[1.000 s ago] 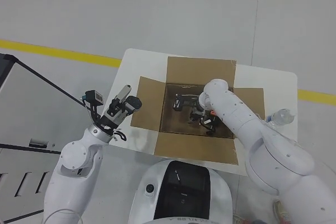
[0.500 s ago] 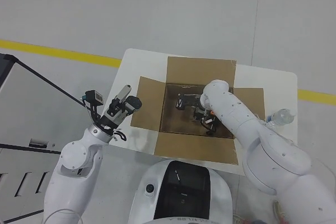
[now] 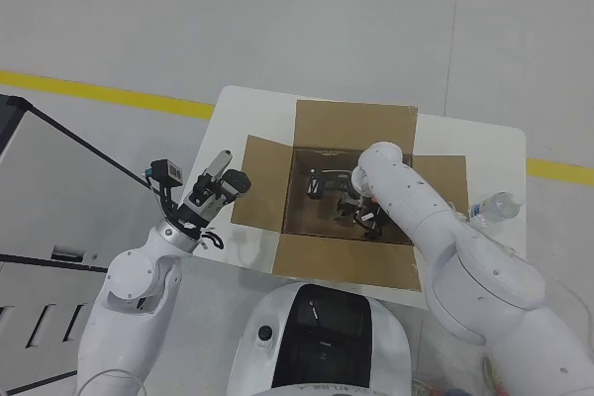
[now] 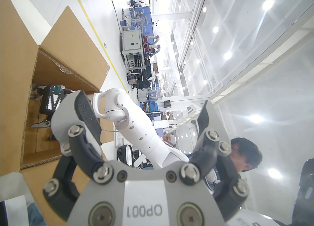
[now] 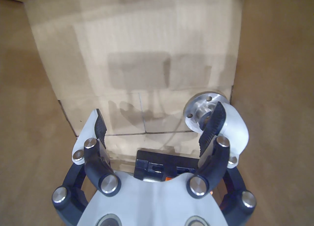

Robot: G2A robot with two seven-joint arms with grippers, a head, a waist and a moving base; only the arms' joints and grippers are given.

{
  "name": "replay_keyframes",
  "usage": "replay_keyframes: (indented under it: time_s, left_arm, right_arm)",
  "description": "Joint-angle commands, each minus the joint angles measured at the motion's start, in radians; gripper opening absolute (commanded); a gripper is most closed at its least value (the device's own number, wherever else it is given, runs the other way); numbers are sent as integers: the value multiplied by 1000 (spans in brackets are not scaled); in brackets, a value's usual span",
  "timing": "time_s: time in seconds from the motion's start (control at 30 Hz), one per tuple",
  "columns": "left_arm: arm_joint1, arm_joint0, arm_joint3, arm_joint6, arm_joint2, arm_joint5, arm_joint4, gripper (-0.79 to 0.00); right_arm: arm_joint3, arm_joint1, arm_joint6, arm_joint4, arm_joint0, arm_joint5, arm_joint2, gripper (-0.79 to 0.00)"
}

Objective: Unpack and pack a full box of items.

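inside the box point(image 5: 274, 64), right gripper point(image 5: 159, 111) sits with fingers spread, empty; metal flanged disc point(image 5: 196, 109) just beside one fingertip.

A factory hall — yellow floor line point(image 3: 79, 90), ceiling lights point(image 4: 227, 55), machine cabinets point(image 4: 132, 40) beyond.

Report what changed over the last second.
The right arm swung slightly inward at the elbow; the right gripper stayed inside the box, fingers open, holding nothing. The left gripper, box and bottle kept their places.
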Motion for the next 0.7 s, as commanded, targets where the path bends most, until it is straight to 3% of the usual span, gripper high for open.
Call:
replay_keyframes:
  time_s: [0.0,0.37,0.67]
  left_arm:
    - [0,0,0,0,0,0,0,0]
    - [0,0,0,0,0,0,0,0]
    - [0,0,0,0,0,0,0,0]
  right_arm:
    - [14,0,8,-1,3,7,2,0]
    - [21,-6,23,-38,14,40,-6,0]
    - [30,-12,15,-21,16,8,6,-22]
